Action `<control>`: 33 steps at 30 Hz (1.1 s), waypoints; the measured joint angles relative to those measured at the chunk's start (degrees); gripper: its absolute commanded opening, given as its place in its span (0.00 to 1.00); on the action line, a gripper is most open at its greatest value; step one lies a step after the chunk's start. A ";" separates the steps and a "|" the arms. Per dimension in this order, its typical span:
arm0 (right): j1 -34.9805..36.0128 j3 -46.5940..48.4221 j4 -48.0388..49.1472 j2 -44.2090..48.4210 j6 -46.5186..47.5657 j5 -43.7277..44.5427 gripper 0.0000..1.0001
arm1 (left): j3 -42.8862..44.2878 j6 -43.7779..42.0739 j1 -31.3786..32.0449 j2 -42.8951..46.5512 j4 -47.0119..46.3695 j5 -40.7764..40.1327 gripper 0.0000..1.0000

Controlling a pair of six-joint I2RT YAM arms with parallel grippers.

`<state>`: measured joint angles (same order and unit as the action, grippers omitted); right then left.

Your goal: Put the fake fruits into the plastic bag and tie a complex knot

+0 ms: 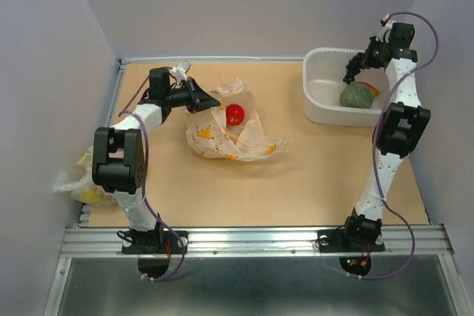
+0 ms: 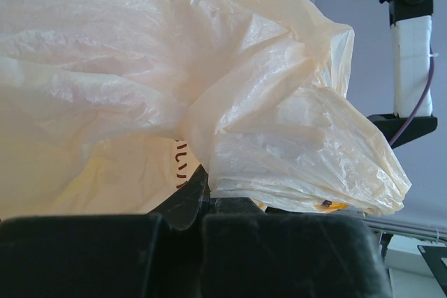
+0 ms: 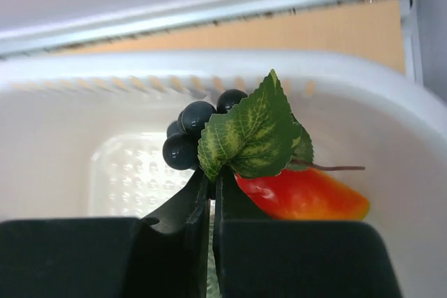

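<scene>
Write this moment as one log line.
left gripper: shut on cream-white plastic bag | right gripper: shut on dark grape bunch with green leaf, over white plastic tub

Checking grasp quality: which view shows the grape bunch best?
Right wrist: the grape bunch and its leaf sit close-up in the right pincer. Top external shows a small dark shape; left wrist shows none.

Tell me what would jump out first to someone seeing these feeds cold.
The red fruit lying in the crumpled plastic bag mid-table catches the eye first, with the left gripper pinching the bag's edge. At the far right, the right gripper is clamped on a grape bunch with a green leaf, inside the white tub beside a green fruit.
</scene>
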<state>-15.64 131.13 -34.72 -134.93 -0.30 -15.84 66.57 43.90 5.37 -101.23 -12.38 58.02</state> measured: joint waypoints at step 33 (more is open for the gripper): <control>11.15 -37.33 4.74 48.02 -0.26 -22.53 0.00 | -0.22 -1.25 -0.13 0.04 -0.07 0.17 0.00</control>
<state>-4.49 93.80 -29.98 -86.91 -0.56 -38.37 66.35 42.65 5.23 -101.19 -12.45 58.19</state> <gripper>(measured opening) 0.039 0.024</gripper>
